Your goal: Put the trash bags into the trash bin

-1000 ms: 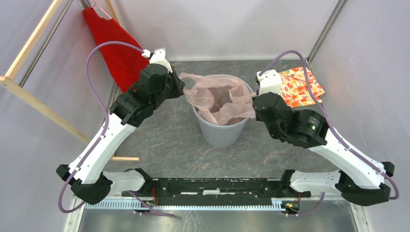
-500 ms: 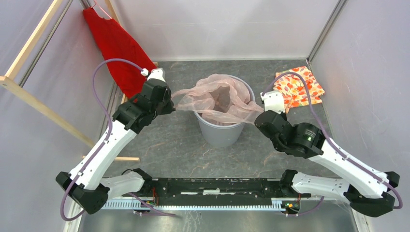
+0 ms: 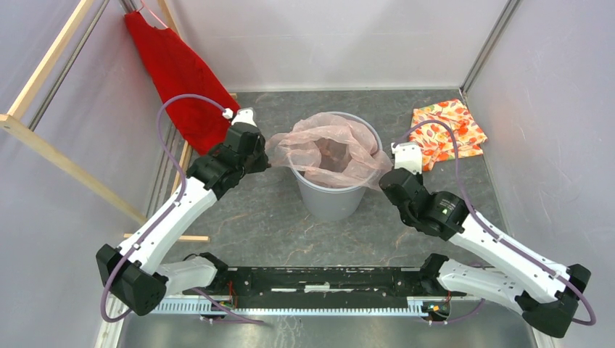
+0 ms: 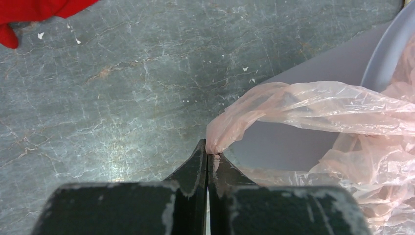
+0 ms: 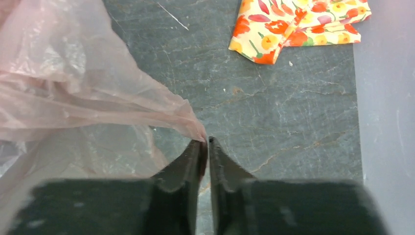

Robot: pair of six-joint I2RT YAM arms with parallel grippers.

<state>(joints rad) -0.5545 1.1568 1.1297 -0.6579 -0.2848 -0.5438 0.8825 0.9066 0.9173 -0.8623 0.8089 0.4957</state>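
Your pink trash bag (image 3: 326,148) lies draped over the mouth of the grey bin (image 3: 330,199).
Your left tool (image 4: 207,155) is clenched on one bag corner, just beside the bin. Your right tool (image 5: 205,142) has its tips nearly together at the other corner; you cannot tell if they grip it.

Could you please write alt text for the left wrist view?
The left gripper is shut on a corner of the thin, translucent pale pink plastic bag, which stretches right to the round light grey plastic bin.
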